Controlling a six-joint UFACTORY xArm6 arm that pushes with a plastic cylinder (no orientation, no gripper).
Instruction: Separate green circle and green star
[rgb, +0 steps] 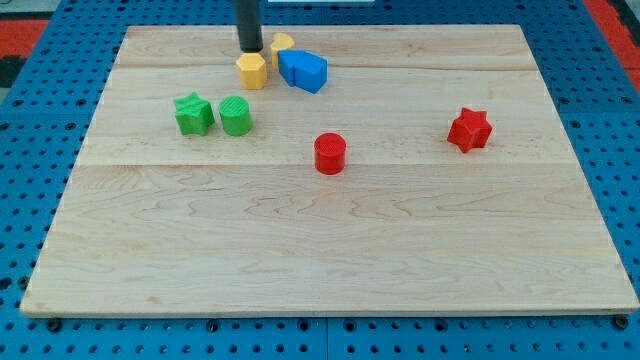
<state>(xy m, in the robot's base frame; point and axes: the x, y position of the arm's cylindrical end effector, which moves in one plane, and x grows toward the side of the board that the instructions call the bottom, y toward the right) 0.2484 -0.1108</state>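
Camera view: green star (193, 114) beside green circle (235, 116)

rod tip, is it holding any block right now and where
Nothing is held. My tip stands just above the yellow hexagon, away from the green star and green circle.

The pale wooden board (330, 250) shows a fine lengthwise grain and seams between its planks, with a smooth, faintly satin finish. Around it lies a blue perforated surface (40, 330), hard and matt. The green star block (193, 114) and green circle block (235, 116) look like matt plastic with fine ribbed tops. The red cylinder block (330, 153), red star block (469, 130), yellow hexagon block (252, 71) and blue blocks (303, 70) seem the same dull plastic. The dark rod (248, 25) looks smooth, slightly sheened.
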